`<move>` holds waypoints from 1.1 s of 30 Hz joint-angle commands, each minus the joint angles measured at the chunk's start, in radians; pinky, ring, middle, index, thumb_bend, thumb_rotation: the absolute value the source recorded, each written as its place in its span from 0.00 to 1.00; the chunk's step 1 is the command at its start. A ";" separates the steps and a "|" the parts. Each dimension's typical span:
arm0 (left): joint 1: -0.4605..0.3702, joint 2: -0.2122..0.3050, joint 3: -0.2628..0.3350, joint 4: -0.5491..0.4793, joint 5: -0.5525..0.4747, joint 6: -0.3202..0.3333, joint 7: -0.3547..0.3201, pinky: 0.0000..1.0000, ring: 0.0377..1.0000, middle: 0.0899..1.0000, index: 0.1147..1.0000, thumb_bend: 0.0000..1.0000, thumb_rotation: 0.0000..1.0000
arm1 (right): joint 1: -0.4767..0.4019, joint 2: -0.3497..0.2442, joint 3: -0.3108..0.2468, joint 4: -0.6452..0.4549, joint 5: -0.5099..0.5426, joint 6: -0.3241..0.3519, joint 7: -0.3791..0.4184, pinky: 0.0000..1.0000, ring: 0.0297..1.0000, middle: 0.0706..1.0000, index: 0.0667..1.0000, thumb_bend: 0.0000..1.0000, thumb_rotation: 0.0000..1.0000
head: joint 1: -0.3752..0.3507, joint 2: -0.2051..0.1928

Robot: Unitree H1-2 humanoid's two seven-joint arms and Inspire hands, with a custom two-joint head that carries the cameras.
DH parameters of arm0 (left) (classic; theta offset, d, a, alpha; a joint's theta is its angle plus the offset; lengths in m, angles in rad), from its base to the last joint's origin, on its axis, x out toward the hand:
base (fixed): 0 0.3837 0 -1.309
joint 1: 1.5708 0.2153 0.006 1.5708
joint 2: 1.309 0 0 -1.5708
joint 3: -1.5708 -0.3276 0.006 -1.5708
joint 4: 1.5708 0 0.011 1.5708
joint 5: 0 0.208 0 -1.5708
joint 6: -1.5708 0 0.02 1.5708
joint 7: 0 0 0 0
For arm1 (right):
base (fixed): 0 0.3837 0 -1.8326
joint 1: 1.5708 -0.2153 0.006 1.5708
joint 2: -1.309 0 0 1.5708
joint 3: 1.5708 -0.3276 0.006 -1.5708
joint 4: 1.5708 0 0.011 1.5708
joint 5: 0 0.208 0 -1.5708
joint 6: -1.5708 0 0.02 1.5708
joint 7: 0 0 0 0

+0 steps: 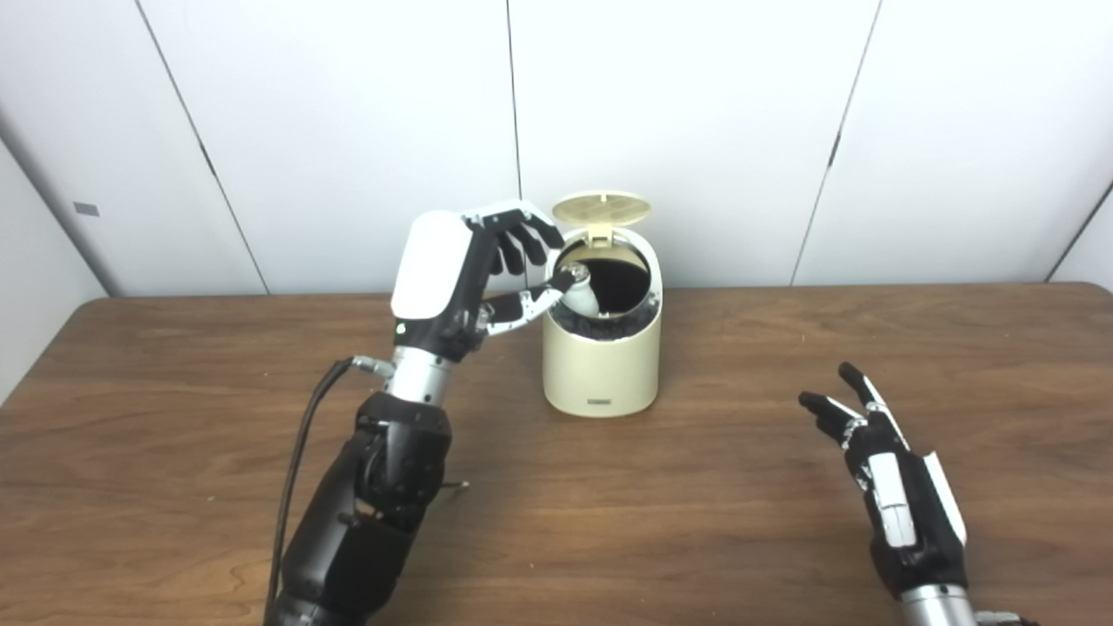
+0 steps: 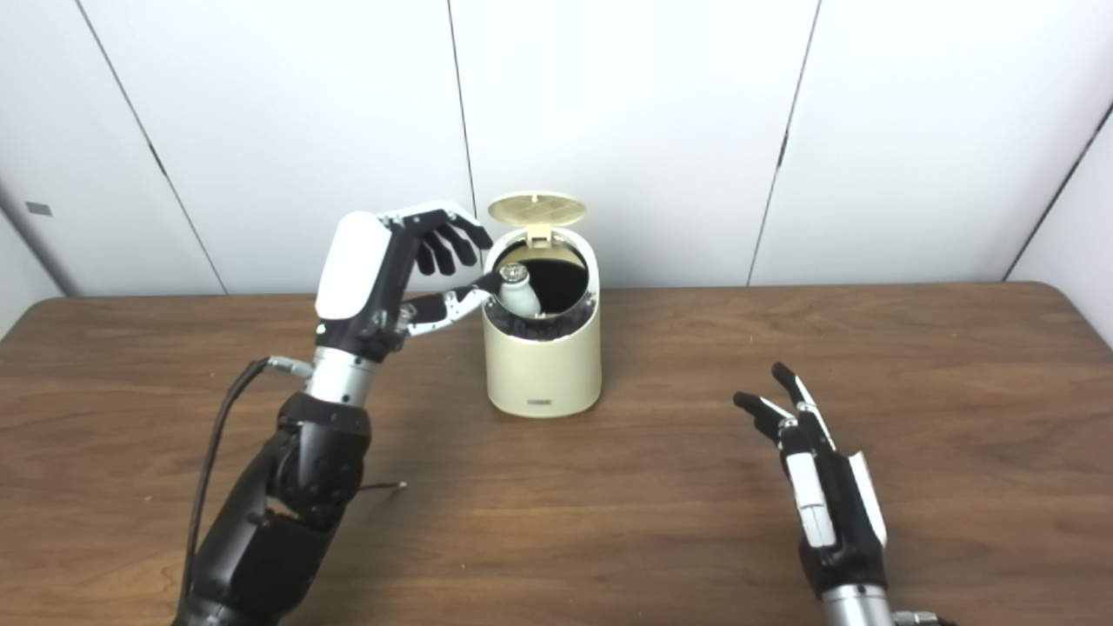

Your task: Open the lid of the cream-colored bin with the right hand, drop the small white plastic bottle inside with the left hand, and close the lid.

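The cream-colored bin [image 1: 600, 365] stands on the table's far middle with its round lid [image 1: 602, 208] tipped up and back, so the dark inside shows. The small white plastic bottle [image 1: 581, 291] lies tilted in the bin's mouth against the left rim, cap pointing up and left. My left hand [image 1: 469, 278] hovers just left of the opening with its fingers lifted and spread above the bottle; only the thumb tip is at the cap. My right hand [image 1: 887, 469] rests low over the table at the front right, open and holding nothing, well away from the bin.
The brown wooden table [image 1: 696, 522] runs across the whole view, with a white panelled wall close behind the bin. A black cable [image 1: 296, 469] hangs beside my left forearm.
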 commanded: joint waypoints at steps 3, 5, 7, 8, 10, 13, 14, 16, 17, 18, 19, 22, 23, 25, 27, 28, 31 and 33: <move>0.010 -0.019 0.058 -0.096 -0.065 0.045 -0.023 0.27 0.32 0.39 0.44 0.52 0.00 | 0.030 0.003 0.001 0.078 0.025 -0.023 0.008 0.89 0.85 0.77 0.94 0.63 0.94 | 0.002 0.002; 0.042 -0.036 0.090 -0.138 -0.121 0.097 -0.054 0.27 0.33 0.40 0.44 0.52 0.00 | 0.029 -0.002 -0.001 0.080 0.044 -0.024 0.017 0.90 0.85 0.77 0.94 0.63 0.93 | 0.004 0.003; 0.076 -0.044 0.116 -0.167 -0.170 0.134 -0.077 0.31 0.39 0.46 0.43 0.52 0.04 | 0.029 -0.002 -0.004 0.074 0.062 -0.015 0.021 0.90 0.85 0.77 0.94 0.64 0.91 | 0.005 0.005; 0.092 -0.045 0.126 -0.173 -0.193 0.138 -0.085 0.35 0.43 0.50 0.43 0.51 0.06 | 0.027 -0.001 -0.005 0.071 0.067 -0.011 0.021 0.90 0.86 0.78 0.94 0.65 0.91 | 0.005 0.005; 0.126 -0.048 0.145 -0.188 -0.238 0.153 -0.105 0.40 0.48 0.54 0.43 0.50 0.08 | 0.020 -0.007 -0.003 0.067 0.056 -0.016 0.017 0.90 0.87 0.79 0.94 0.65 0.90 | 0.004 0.006; 0.186 -0.064 0.170 -0.219 -0.341 0.201 -0.148 0.51 0.59 0.61 0.61 0.51 0.52 | 0.003 -0.021 0.002 0.030 0.022 0.001 0.009 0.88 0.89 0.83 0.93 0.64 0.92 | 0.005 0.008; 0.198 -0.069 0.175 -0.224 -0.363 0.208 -0.156 0.54 0.62 0.64 0.64 0.49 0.58 | -0.002 -0.024 0.001 0.021 0.016 0.008 0.007 0.88 0.89 0.85 0.92 0.63 0.92 | 0.006 0.008; 0.237 -0.074 0.184 -0.237 -0.405 0.225 -0.174 0.60 0.67 0.70 0.70 0.44 0.72 | -0.025 -0.039 0.007 -0.016 -0.030 0.046 -0.001 0.87 0.90 0.87 0.92 0.63 0.95 | 0.005 0.010; 0.251 -0.075 0.186 -0.242 -0.416 0.233 -0.180 0.64 0.70 0.73 0.73 0.45 0.81 | -0.033 -0.044 0.008 -0.028 -0.045 0.059 -0.003 0.88 0.91 0.88 0.92 0.63 0.95 | 0.005 0.011; 0.271 -0.082 0.193 -0.251 -0.443 0.244 -0.188 0.65 0.72 0.75 0.75 0.45 0.85 | -0.049 -0.050 0.011 -0.047 -0.068 0.077 -0.007 0.88 0.91 0.89 0.91 0.63 0.95 | 0.008 0.011; 0.283 -0.087 0.197 -0.258 -0.461 0.251 -0.193 0.70 0.75 0.79 0.78 0.47 0.90 | -0.059 -0.054 0.011 -0.058 -0.081 0.088 -0.008 0.87 0.91 0.89 0.91 0.63 0.96 | 0.009 0.012; 0.321 -0.092 0.200 -0.270 -0.499 0.266 -0.210 0.77 0.80 0.84 0.84 0.51 0.94 | -0.095 -0.071 0.019 -0.085 -0.122 0.113 -0.005 0.87 0.92 0.90 0.91 0.62 0.97 | 0.008 0.015; 0.335 -0.090 0.197 -0.270 -0.506 0.265 -0.217 0.79 0.82 0.86 0.86 0.53 0.97 | -0.110 -0.078 0.024 -0.095 -0.133 0.122 0.000 0.88 0.93 0.90 0.91 0.62 0.98 | 0.006 0.017; 0.367 -0.090 0.195 -0.271 -0.536 0.261 -0.238 0.84 0.87 0.90 0.89 0.54 0.99 | -0.145 -0.099 0.040 -0.119 -0.155 0.149 0.018 0.88 0.94 0.92 0.91 0.61 0.98 | 0.003 0.018; 0.394 -0.100 0.201 -0.271 -0.578 0.254 -0.251 0.90 0.91 0.94 0.93 0.56 1.00 | -0.185 -0.121 0.060 -0.146 -0.198 0.185 0.030 0.88 0.94 0.93 0.90 0.62 0.98 | 0.002 0.022; 0.404 -0.103 0.202 -0.268 -0.592 0.250 -0.253 0.92 0.93 0.96 0.95 0.56 1.00 | -0.204 -0.129 0.071 -0.156 -0.227 0.200 0.031 0.87 0.94 0.93 0.90 0.61 0.99 | 0.002 0.022; 0.425 -0.109 0.203 -0.269 -0.614 0.262 -0.264 0.96 0.96 0.99 0.98 0.56 1.00 | -0.264 -0.147 0.100 -0.175 -0.300 0.236 0.036 0.83 0.90 0.90 0.87 0.61 1.00 | 0.001 0.025; 0.434 -0.112 0.201 -0.269 -0.621 0.270 -0.268 0.99 0.98 1.00 0.99 0.56 1.00 | -0.301 -0.154 0.112 -0.181 -0.319 0.260 0.046 0.81 0.88 0.89 0.87 0.56 1.00 | -0.001 0.026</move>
